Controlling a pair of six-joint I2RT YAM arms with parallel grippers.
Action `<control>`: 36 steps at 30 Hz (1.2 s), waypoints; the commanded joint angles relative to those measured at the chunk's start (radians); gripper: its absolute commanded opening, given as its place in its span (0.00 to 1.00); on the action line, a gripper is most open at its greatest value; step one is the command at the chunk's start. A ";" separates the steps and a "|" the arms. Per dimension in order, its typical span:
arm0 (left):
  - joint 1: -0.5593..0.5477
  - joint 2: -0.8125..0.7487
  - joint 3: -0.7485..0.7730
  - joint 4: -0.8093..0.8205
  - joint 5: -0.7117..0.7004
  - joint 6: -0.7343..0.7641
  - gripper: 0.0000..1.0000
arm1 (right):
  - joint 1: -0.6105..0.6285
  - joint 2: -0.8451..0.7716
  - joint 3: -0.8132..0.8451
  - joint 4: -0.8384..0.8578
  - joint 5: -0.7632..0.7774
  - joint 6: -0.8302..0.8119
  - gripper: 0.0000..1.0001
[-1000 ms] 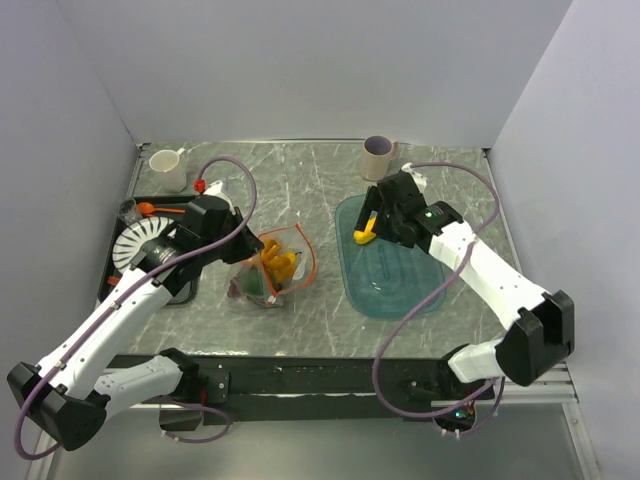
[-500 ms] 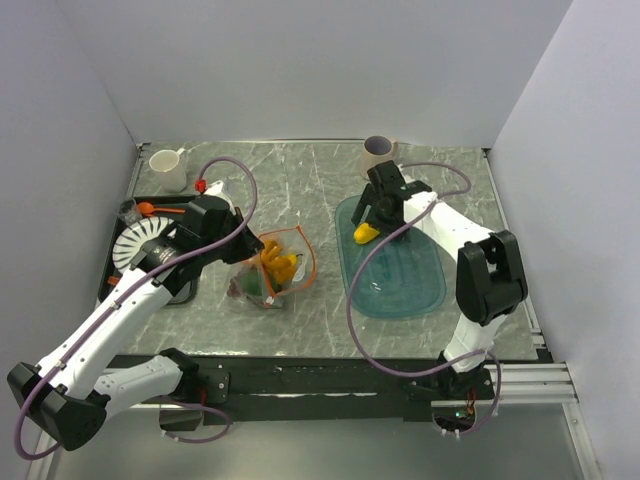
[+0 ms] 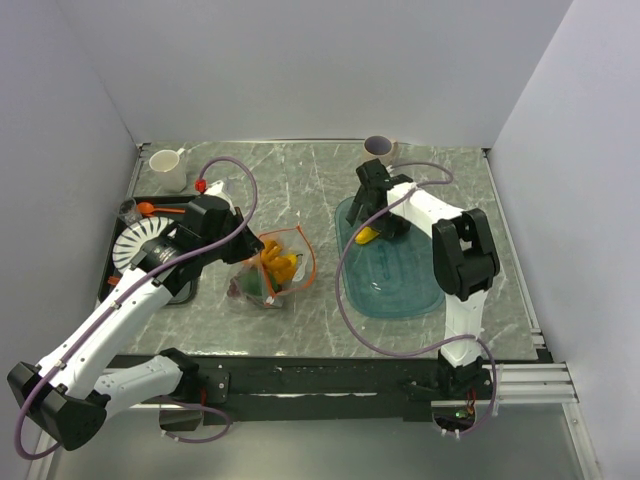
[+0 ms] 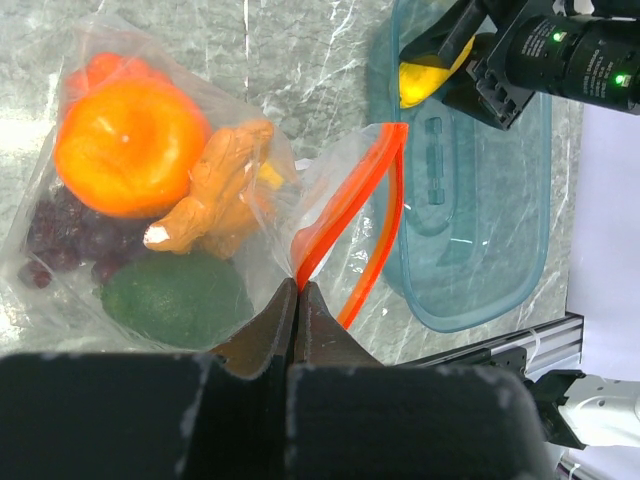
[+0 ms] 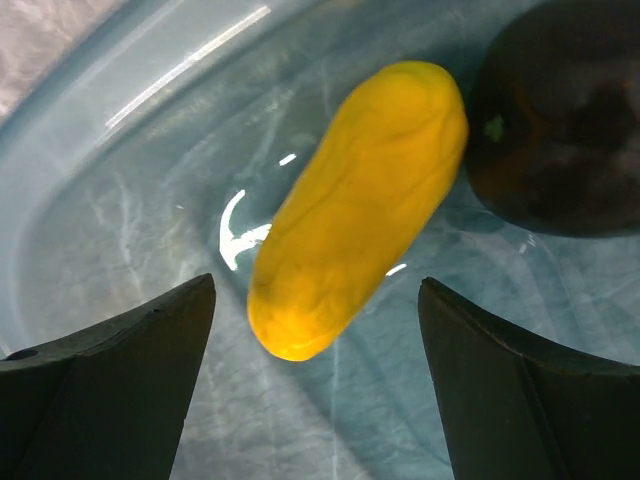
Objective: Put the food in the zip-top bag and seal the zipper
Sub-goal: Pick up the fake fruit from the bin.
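1. Top view: the marbled table is walled in at 9, 12 and 3 o'clock. The zip-top bag lies left of centre. At its 3 o'clock, across a strip of bare stone, sits the teal tray. The left gripper meets the bag from 9 o'clock, its tips too small to read here. The right gripper hangs over the tray's 11 o'clock corner and half covers the yellow fruit. A white mug and a second cup stand by the far edge.
2. Left wrist view: the black jaws are pressed together, pinching crinkly clear film at the bag's mouth, where the orange-red zipper begins. Inside lie a glossy orange fruit, a matte green fruit and a dark grape bunch, blurred by the film. The frame cuts the tray at the top.
3. Right wrist view: the jaws stand wide apart, flanking the smooth, oblong yellow fruit with a gap on each side, gripping nothing. The fruit rests on the tray's translucent floor. At its 2 o'clock a dark rounded thing is cut off by the frame, and I cannot tell what it is.
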 commanded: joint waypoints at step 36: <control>0.003 -0.015 -0.019 0.084 0.045 0.005 0.01 | 0.046 -0.826 -0.670 0.322 -0.655 -0.236 0.47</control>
